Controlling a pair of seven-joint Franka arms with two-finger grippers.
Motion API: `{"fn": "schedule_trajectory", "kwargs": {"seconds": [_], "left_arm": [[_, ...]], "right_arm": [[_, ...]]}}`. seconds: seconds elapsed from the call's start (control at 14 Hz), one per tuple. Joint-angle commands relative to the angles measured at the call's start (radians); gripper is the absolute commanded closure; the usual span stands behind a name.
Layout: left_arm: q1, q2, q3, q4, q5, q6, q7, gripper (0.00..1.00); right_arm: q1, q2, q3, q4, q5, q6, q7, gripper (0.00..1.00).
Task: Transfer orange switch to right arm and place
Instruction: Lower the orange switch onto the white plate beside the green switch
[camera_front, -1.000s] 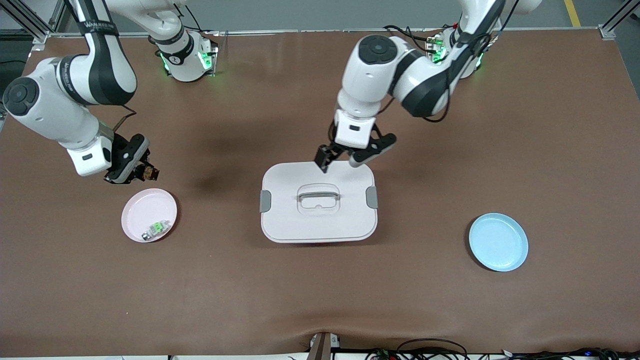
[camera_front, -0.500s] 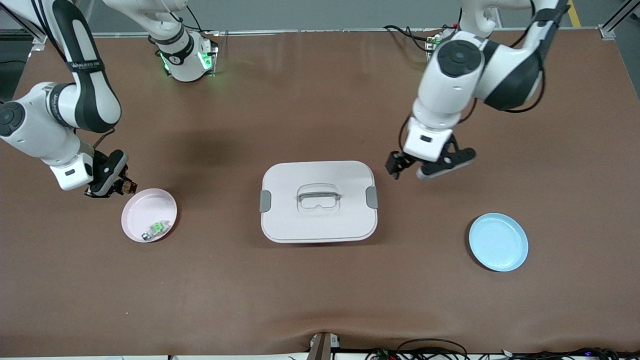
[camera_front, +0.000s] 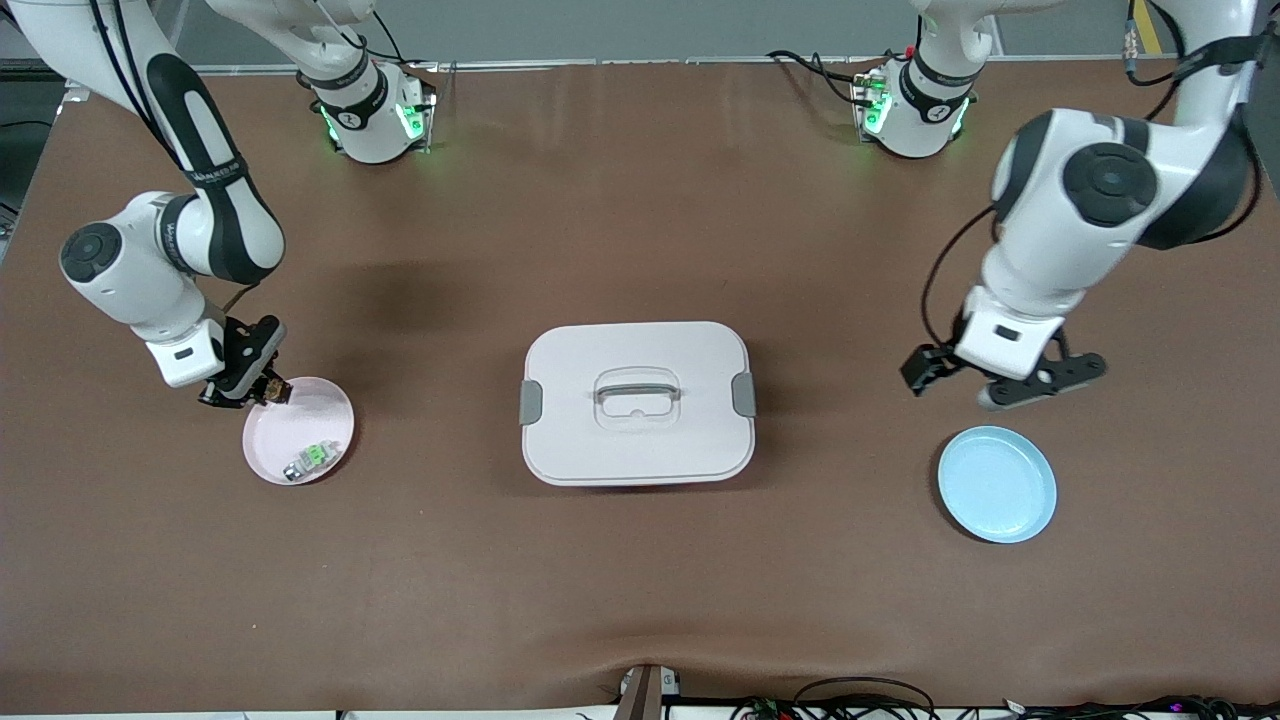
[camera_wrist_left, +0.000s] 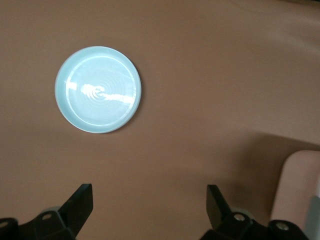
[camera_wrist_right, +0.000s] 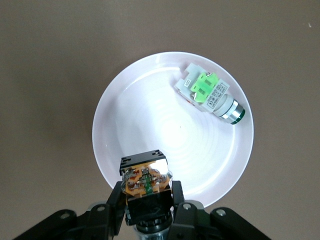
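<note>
My right gripper (camera_front: 258, 386) is shut on the orange switch (camera_front: 274, 392), a small black block with an orange face. It hangs low over the rim of the pink plate (camera_front: 312, 412) at the right arm's end of the table. The right wrist view shows the orange switch (camera_wrist_right: 146, 179) clamped between the fingers (camera_wrist_right: 116, 202) above the plate's edge (camera_wrist_right: 125, 115). My left gripper (camera_front: 955, 386) stands open and holds nothing, over bare table beside the blue plate (camera_front: 997, 484). That blue plate (camera_wrist_left: 98, 89) also shows in the left wrist view.
A small silver part with a green face (camera_front: 312, 457) lies in the pink plate, seen close as the green-faced part (camera_wrist_right: 210, 95). A white lidded box (camera_front: 637, 402) with a handle sits mid-table; its corner (camera_wrist_left: 299, 192) shows in the left wrist view.
The left arm swung from over the white box toward its own end of the table, and is still moving beside the blue plate. The right gripper carried the switch down to the pink plate's rim.
</note>
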Motion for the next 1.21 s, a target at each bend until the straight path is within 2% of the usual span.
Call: {"fn": "schedule_trajectory", "kwargs": {"seconds": [0.0, 0.21, 0.57, 0.93, 1.14], "left_arm": [[0.052, -0.040, -0.012, -0.027, -0.089, -0.035, 0.143, 0.00], [0.081, -0.041, -0.009, -0.006, -0.118, -0.083, 0.287, 0.00], [0.101, -0.033, -0.001, 0.098, -0.169, -0.222, 0.395, 0.00], [0.103, -0.027, -0.001, 0.256, -0.183, -0.420, 0.378, 0.00], [0.093, -0.017, -0.001, 0.330, -0.176, -0.425, 0.380, 0.00]], "right_arm": [[-0.012, 0.043, 0.010, 0.001, -0.018, 0.073, -0.017, 1.00], [-0.008, 0.101, 0.013, 0.002, -0.016, 0.156, -0.017, 1.00], [-0.002, 0.167, 0.016, 0.007, -0.013, 0.236, -0.017, 1.00], [0.015, 0.176, 0.024, 0.005, -0.010, 0.245, -0.017, 1.00], [0.014, 0.180, 0.030, 0.005, -0.007, 0.247, -0.017, 1.00]]}}
